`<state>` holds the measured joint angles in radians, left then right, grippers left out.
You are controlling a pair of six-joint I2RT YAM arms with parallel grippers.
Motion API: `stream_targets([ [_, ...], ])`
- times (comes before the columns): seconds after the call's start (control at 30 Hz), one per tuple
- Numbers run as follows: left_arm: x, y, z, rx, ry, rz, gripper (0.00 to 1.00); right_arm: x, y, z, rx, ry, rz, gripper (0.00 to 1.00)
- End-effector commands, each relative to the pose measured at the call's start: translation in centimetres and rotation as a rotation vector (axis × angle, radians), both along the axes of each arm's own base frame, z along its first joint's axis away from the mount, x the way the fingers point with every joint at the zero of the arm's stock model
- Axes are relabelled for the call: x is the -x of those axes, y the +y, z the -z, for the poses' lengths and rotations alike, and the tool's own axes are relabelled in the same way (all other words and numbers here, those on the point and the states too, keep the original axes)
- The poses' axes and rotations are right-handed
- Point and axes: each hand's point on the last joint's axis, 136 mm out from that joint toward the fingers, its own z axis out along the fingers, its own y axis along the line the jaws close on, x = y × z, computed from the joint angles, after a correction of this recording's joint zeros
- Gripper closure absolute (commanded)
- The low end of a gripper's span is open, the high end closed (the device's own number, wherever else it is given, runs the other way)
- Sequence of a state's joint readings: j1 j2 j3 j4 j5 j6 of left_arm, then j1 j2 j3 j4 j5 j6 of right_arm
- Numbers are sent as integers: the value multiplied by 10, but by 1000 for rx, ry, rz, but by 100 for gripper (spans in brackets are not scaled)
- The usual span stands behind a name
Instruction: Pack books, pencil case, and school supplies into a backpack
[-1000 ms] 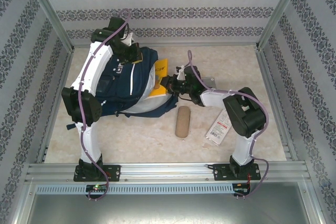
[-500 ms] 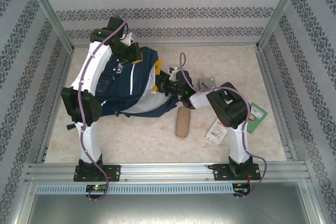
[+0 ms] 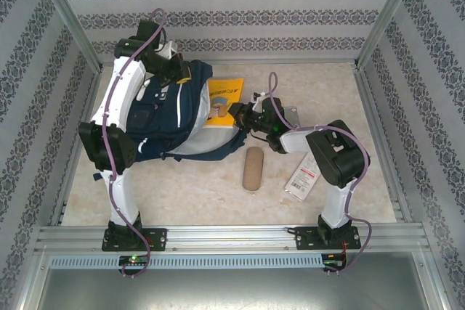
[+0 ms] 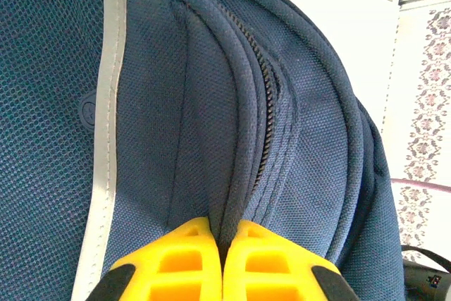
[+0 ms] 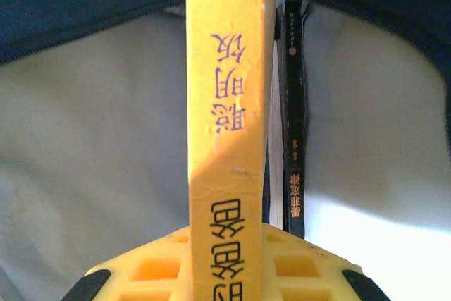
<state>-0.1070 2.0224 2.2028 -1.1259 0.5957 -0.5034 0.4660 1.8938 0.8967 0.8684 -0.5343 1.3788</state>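
The right claw point(image 5: 227, 262) clamped the yellow book point(image 5: 229, 103) by its spine and had drawn back, so the book showed more outside the backpack point(image 3: 171, 117) mouth ahead. A black book point(image 5: 294, 139) stood just beside it, inside. The left claw point(image 4: 222, 259), pinched on the backpack's fabric, had pulled the mouth wider. The pencil case point(image 3: 252, 168) lay on the table, unpacked.

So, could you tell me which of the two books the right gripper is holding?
The yellow book, its purple-lettered spine clamped in the right gripper; the black book with gold lettering stands beside it, outside the grip.
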Motion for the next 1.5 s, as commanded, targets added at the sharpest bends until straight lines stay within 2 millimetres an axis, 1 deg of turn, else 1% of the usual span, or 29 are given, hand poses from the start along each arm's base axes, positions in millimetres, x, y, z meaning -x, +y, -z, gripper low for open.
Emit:
stream_targets([
  [0.0, 0, -2, -63, 93, -178, 4, 100, -11, 3, -64, -75, -200, 5, 100],
  [0.13, -1, -2, -61, 104, -170, 1, 100, -16, 28, -82, -125, -223, -43, 100],
  [0.3, -3, -4, -56, 112, -156, -1, 100, -15, 63, -94, -190, -228, -90, 100],
  [0.33, -3, -4, -56, 113, -155, -2, 100, -15, 70, -95, -199, -225, -100, 100],
  [0.43, -3, -5, -58, 125, -157, -3, 100, -15, 91, -88, -217, -204, -132, 100],
  [0.5, -4, -7, -60, 139, -161, -2, 100, -15, 105, -80, -227, -185, -141, 100],
  [0.67, -3, -8, -64, 152, -164, -4, 100, -17, 137, -69, -237, -169, -175, 100],
  [0.73, -3, -8, -66, 158, -165, -3, 100, -18, 147, -59, -227, -152, -183, 100],
  [0.9, -3, -10, -72, 173, -177, -3, 100, -19, 166, -18, -164, -83, -184, 100],
  [0.97, -4, -10, -72, 178, -176, -2, 100, -17, 173, -1, -115, -49, -197, 98],
  [1.0, -4, -10, -71, 178, -176, -2, 100, -14, 178, 9, -67, -28, -221, 94],
  [1.03, -4, -10, -71, 177, -174, -1, 100, -10, 181, 15, -30, -20, -243, 86],
  [1.07, -4, -10, -70, 175, -174, 0, 100, -7, 181, 18, -8, -27, -249, 75],
  [1.1, -3, -10, -70, 172, -174, 2, 100, -6, 176, 21, 4, -24, -235, 66],
  [1.13, -3, -10, -69, 170, -173, 2, 100, -6, 172, 22, 12, -19, -223, 61],
  [1.23, -2, -9, -67, 158, -170, 2, 100, -8, 155, 24, 39, -17, -197, 58],
  [1.33, -2, -9, -65, 155, -168, 4, 100, -7, 138, 21, 65, -23, -183, 53],
  [1.47, -2, -8, -63, 146, -167, 6, 100, -2, 121, 18, 122, -47, -182, 50],
])
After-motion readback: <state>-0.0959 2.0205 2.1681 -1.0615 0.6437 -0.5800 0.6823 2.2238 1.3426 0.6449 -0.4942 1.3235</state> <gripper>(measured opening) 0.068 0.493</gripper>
